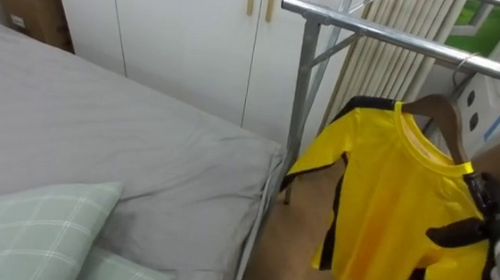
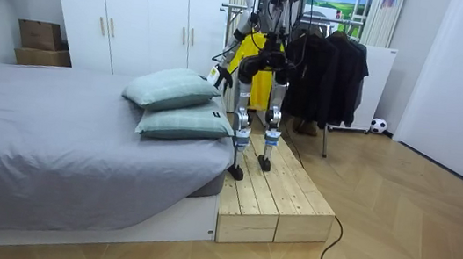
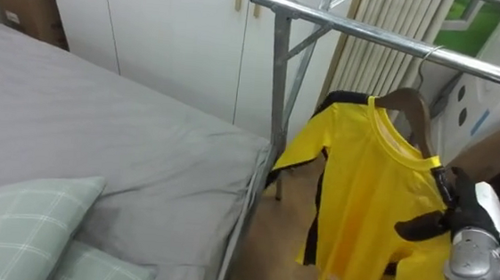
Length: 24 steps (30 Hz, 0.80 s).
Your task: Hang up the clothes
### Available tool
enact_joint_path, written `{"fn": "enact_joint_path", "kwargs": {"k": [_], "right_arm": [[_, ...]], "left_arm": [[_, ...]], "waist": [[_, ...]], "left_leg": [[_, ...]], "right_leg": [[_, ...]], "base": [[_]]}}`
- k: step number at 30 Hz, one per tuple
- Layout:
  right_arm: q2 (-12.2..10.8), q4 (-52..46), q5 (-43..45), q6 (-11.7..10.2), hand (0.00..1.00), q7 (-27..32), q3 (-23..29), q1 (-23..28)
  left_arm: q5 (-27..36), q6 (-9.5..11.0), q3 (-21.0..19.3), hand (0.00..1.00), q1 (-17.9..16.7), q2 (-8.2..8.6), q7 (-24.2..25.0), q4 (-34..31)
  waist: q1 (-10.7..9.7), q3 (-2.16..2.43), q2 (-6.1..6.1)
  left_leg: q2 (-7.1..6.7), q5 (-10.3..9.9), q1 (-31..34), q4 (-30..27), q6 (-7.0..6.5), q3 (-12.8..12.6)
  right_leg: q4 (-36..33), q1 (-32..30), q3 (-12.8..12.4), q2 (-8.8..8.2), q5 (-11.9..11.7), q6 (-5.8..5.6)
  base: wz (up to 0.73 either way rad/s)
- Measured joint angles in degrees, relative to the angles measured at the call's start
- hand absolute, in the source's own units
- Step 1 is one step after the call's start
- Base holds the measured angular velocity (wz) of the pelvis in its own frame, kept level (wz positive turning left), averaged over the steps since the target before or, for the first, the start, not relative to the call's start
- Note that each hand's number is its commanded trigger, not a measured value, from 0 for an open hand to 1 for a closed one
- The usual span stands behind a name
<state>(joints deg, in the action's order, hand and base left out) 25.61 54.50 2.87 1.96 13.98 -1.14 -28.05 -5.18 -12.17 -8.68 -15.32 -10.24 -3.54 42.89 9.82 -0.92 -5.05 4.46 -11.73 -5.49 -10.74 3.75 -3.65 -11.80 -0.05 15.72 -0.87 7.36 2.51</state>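
Note:
A yellow shirt [image 1: 397,205] hangs on a wooden hanger [image 1: 431,108], hooked over the metal rail [image 1: 401,37] of a clothes rack. A dark garment shows behind it. My right hand [image 1: 483,219] is at the shirt's right shoulder and sleeve, with dark fingers relaxed and lying against the cloth. In the room view I stand on a wooden platform [image 2: 276,197] between bed and rack, facing the shirt [image 2: 261,71]. My left hand [image 2: 218,76] hangs low at my side over the bed's corner, holding nothing.
A grey bed [image 1: 100,119] with two checked pillows [image 1: 29,221] lies to my left. White wardrobes [image 1: 187,28] and cardboard boxes [image 1: 28,2] stand behind it. Dark clothes [image 2: 332,67] fill the rack's far end. The rack's upright post [image 1: 302,99] stands close to the bed's edge.

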Motion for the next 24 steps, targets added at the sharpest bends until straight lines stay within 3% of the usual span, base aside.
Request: {"fn": "enact_joint_path", "kwargs": {"k": [5, 9, 13, 18, 20, 22, 24], "right_arm": [[-0.1, -6.9, -7.3, -2.7, 0.00, 5.0, 0.2, 0.8], [-2.1, -16.4, -8.7, -5.2, 0.00, 9.0, 0.9, 4.3], [-5.3, -21.6, -19.3, -7.8, 0.00, 10.9, 1.1, 6.3], [-5.4, -22.0, -27.5, -8.4, 0.00, 11.1, 1.6, 6.6], [-5.4, -22.0, -28.4, -8.5, 0.00, 11.1, 2.1, 6.6], [-5.4, -22.0, -28.9, -9.0, 0.00, 11.7, 2.4, 6.6], [-5.4, -22.0, -29.2, -9.6, 0.00, 12.2, 2.4, 6.6]], "left_arm": [[0.0, 0.2, 1.0, 0.00, 0.0, 0.11, -0.6, 0.0], [0.1, 0.8, 1.7, 0.00, -0.1, 0.50, -1.5, 0.5], [0.0, 2.3, 2.1, 0.00, -0.1, 1.19, -2.6, 0.9], [0.0, 3.2, 2.1, 0.00, -0.1, 1.67, -2.6, 1.0], [0.0, 4.2, 2.1, 0.00, -0.1, 2.06, -2.7, 1.0], [0.0, 7.0, 2.8, 0.00, 0.5, 2.24, -2.7, 0.9], [0.0, 8.4, 3.3, 0.00, 1.7, 2.34, -2.6, 0.9]], "waist": [[-0.4, 0.48, 0.93], [-0.6, 0.52, 1.91], [-1.4, 0.25, 2.38], [-1.8, 0.18, 2.47], [-2.0, 0.08, 2.66], [-2.4, 0.11, 2.84], [-2.6, 0.18, 2.95]], "left_leg": [[0.01, 0.0, -0.3, -0.1, 0.00, -0.1], [0.11, 0.0, -1.3, 0.0, 0.00, -0.2], [0.07, 0.0, -1.7, 0.1, 0.00, -0.1], [0.02, 0.0, -1.2, 0.4, -0.10, -0.3], [0.09, 0.0, -1.3, 0.4, -0.10, -0.6], [0.18, 0.0, -1.2, 0.5, -0.10, -0.7], [0.19, 0.0, -1.6, 0.6, -0.09, -0.9]], "right_leg": [[0.1, 0.3, 0.1, 0.02, -0.1, -0.01], [0.1, 1.3, 0.1, 0.08, -0.1, 0.03], [0.2, 1.4, 0.0, -0.01, -0.1, 0.03], [0.1, 1.1, -0.7, 0.07, -0.3, 0.03], [0.0, 1.0, -0.9, 0.16, -0.4, 0.10], [0.0, 1.0, -1.0, 0.25, -0.5, 0.14], [0.0, 1.0, -1.3, 0.31, -0.5, 0.17]], "base": [[0.00], [0.00], [0.04], [-0.03], [-0.05], [-0.06], [-0.08]]}}
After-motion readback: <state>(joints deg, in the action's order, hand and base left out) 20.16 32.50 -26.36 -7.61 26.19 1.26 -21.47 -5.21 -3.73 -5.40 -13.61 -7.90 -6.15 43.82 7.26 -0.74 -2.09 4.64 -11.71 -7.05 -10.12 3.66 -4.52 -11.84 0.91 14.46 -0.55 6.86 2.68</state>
